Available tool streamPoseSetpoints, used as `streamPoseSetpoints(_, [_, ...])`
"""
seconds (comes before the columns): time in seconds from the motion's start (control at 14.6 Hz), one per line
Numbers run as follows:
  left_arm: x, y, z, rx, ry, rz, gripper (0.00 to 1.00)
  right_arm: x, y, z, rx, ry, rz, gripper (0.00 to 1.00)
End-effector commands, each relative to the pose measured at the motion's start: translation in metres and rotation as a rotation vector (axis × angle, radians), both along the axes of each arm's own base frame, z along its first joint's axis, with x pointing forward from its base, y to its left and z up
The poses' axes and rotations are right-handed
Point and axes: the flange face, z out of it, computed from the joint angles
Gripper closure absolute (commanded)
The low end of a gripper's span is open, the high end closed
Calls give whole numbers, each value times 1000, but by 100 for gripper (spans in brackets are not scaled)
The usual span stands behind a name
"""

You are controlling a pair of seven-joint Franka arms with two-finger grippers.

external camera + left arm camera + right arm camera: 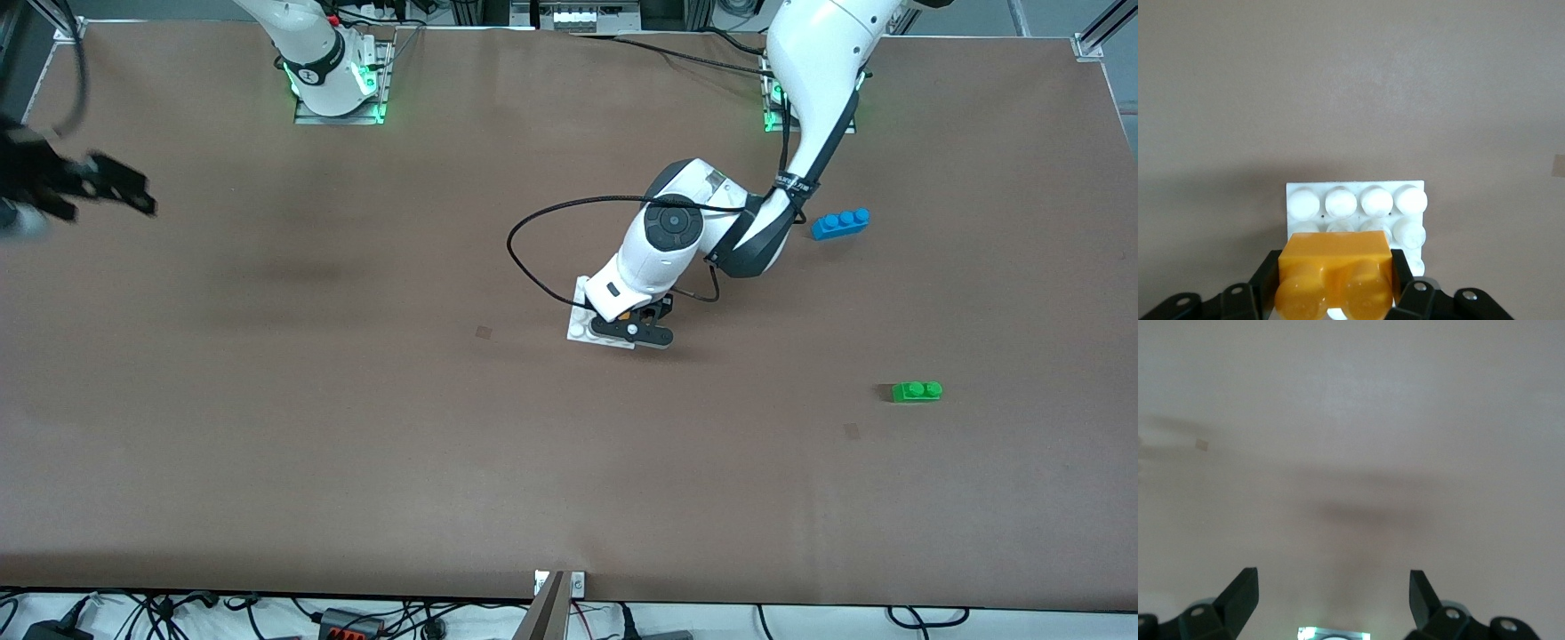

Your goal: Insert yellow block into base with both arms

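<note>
The white studded base (578, 327) lies near the middle of the table and also shows in the left wrist view (1358, 199). My left gripper (637, 322) is down over the base's corner nearer the front camera, toward the left arm's end. It is shut on the yellow block (1335, 267), whose two studs face the wrist camera. In the front view only a sliver of the yellow block (628, 313) shows under the hand. I cannot tell whether the block touches the base's studs. My right gripper (124, 188) is moving, raised, at the right arm's end of the table, open and empty (1333, 587).
A blue three-stud brick (840, 222) lies toward the left arm's end, beside the left arm's elbow. A green two-stud brick (917, 391) lies nearer the front camera at that same end. A black cable loops from the left wrist over the table beside the base.
</note>
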Motion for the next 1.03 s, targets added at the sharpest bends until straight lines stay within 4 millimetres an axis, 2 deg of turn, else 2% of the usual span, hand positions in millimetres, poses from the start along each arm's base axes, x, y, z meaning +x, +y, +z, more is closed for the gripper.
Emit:
streamPoseSetpoints(0.0, [-20, 3, -7, 25, -15, 6, 39, -13, -1, 2, -20, -40, 8, 0])
streamPoseSetpoints(0.21, [-27, -6, -13, 66, -58, 27, 40, -18, -9, -5, -20, 3, -7, 0])
streamPoseSetpoints(0.34, [-29, -6, -14, 81, -61, 12, 40, -11, -20, -11, -14, -3, -25, 0])
streamPoseSetpoints(0.82, [-42, -22, -15, 84, -60, -20, 40, 4, -24, -34, -15, -8, -33, 0])
streamPoseSetpoints(0.96, [-50, -29, -18, 88, -57, -41, 40, 8, -24, -32, -14, -11, -45, 0])
